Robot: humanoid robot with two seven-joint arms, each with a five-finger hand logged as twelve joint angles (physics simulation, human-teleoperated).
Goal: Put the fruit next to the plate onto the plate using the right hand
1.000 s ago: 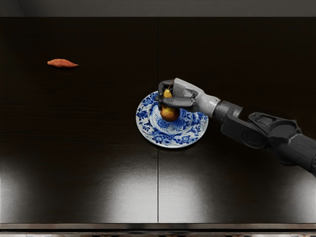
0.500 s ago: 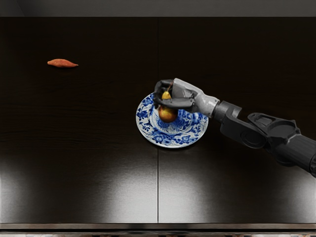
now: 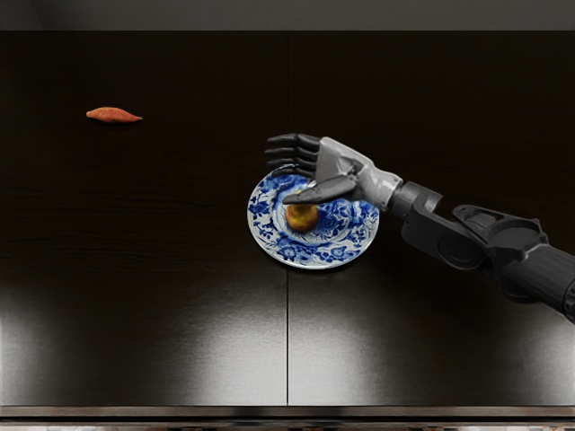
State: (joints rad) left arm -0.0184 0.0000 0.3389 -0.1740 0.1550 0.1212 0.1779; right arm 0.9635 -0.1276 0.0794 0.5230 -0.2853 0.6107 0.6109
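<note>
The fruit (image 3: pixel 302 216) lies on the plate (image 3: pixel 353 244), near its centre, with nothing grasping it. Placement appears complete; only withdrawal of the arm seems left. The right hand (image 3: pixel 325 166) hovers over the plate's far rim, fingers (image 3: pixel 286 150) extended and apart, holding nothing, thumb angled toward the fruit.

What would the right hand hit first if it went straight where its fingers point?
Likely nothing: the right hand points left across the table; the sweet potato lies farther back, though depth is unclear.
</note>
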